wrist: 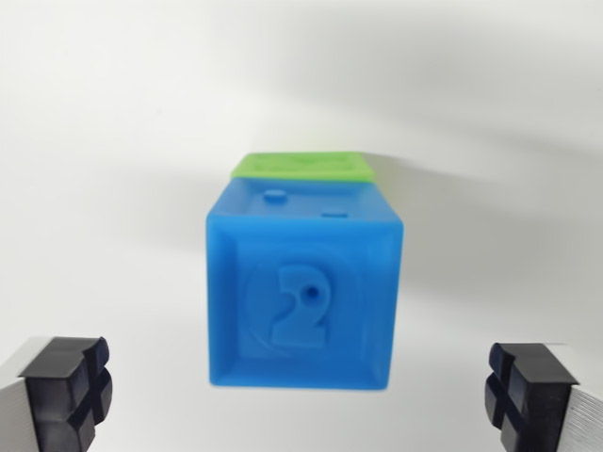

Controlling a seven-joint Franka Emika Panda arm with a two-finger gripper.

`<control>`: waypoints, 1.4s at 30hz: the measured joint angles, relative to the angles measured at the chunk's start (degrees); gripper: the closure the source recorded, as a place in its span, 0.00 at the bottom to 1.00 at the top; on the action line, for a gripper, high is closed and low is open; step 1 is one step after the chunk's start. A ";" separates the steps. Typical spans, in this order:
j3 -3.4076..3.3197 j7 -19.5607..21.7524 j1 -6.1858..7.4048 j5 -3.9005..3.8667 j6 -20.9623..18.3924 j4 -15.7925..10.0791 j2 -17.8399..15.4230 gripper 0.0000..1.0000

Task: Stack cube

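Wrist view: a blue cube (303,287) fills the middle of the picture, stacked on a green cube, which stands on a plain white surface (113,141). The face turned to the camera carries a raised figure 2 inside a ring, with a small hole in the upper loop of the figure. One of the blue cube's upright sides, seen foreshortened toward 12 o'clock, has two small raised studs.

Just beyond the blue cube, at 12 o'clock from it, the green cube (303,167) beneath shows only as a thin strip of its side, with some raised pattern too flattened to read. The blue cube hides the rest of it. A soft shadow spreads over the surface toward 2 o'clock from the pair.

The gripper (303,400) stands wide open and holds nothing. Its left-hand fingertip (68,391) sits at 8 o'clock from the blue cube, in the bottom corner on the wrist view's left; the other fingertip (528,395) sits at 4 o'clock, in the bottom corner on the wrist view's right. Both pads are dark and grooved, mounted on pale metal. Each stands well clear of the blue cube's sides, with white surface showing in the gaps, and the cube lies roughly centred between them.
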 joint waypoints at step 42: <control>-0.23 -1.90 0.23 2.40 -28.52 8.31 -20.41 0.00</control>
